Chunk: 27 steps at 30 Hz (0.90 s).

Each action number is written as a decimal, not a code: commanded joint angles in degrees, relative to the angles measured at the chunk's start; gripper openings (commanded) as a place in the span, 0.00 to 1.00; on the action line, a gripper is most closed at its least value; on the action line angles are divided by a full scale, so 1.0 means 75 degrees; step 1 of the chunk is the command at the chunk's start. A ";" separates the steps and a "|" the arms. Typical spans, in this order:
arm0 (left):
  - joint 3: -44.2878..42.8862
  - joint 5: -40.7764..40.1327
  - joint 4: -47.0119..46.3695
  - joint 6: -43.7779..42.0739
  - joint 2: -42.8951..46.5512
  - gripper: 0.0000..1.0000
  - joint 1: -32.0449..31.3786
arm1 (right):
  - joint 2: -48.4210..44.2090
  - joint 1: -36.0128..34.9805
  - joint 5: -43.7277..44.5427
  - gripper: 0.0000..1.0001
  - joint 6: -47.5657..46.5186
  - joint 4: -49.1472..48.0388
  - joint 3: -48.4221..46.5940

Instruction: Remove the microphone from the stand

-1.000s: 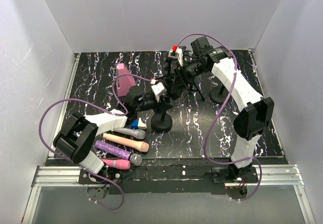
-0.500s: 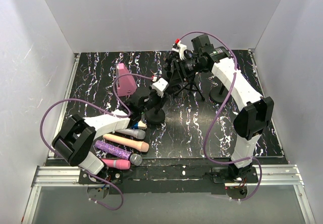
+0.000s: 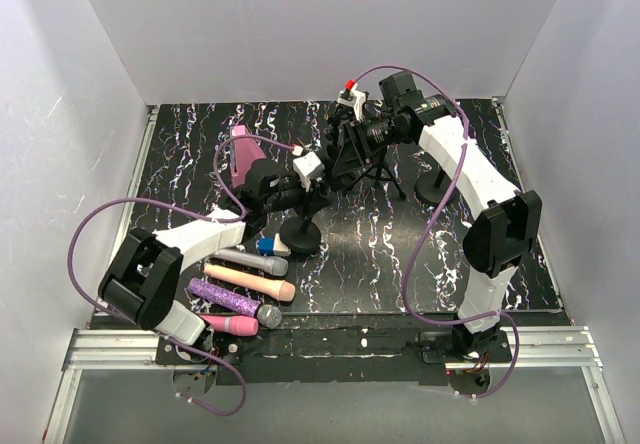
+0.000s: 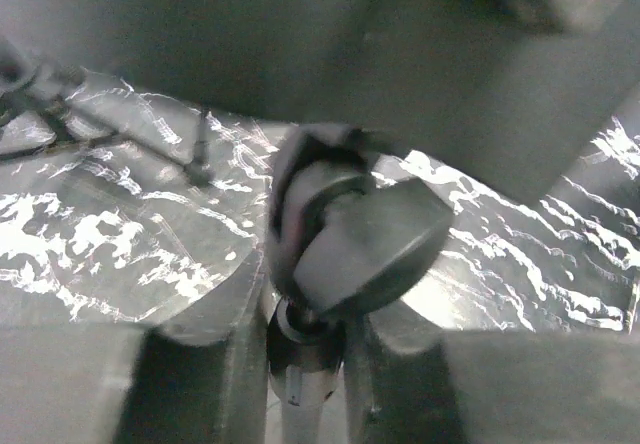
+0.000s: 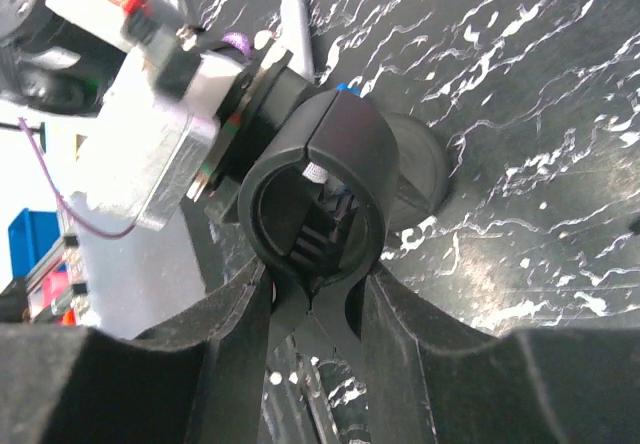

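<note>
The black stand has a round base [image 3: 300,235] on the marble-pattern table. Its ring clip [image 5: 315,179] is pinched at its tabs by my right gripper [image 5: 315,304], which also shows in the top view [image 3: 346,154]. The ring looks empty. My left gripper [image 3: 312,186] is just left of the clip, above the base. In the left wrist view my left gripper [image 4: 305,364] is shut on the top of the stand's pole, just under the clip, blurred and very close. In the top view the top of the pole is hidden by the grippers.
Several loose microphones lie at the front left: grey [image 3: 250,262], peach [image 3: 250,281], glittery purple [image 3: 235,302], pink [image 3: 230,324]. A pink cone-shaped object [image 3: 243,159] stands at the back left. A black tripod [image 3: 382,174] and a second round base [image 3: 435,189] stand right.
My left gripper has barely moved, with the stand's pole in it. The stand's base has shifted left. My right gripper has stayed on the clip.
</note>
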<state>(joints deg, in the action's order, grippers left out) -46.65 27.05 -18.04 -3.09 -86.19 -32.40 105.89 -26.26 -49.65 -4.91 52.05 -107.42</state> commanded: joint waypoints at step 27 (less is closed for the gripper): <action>0.0117 -0.1838 0.1631 -0.0291 0.2948 0.87 -0.0438 | -0.0102 -0.0061 0.1534 0.01 -0.0551 0.1976 -0.1615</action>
<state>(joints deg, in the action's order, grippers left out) -43.55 4.12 -11.05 -3.11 -71.40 -38.37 106.26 -26.52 -36.97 -2.48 60.27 -115.09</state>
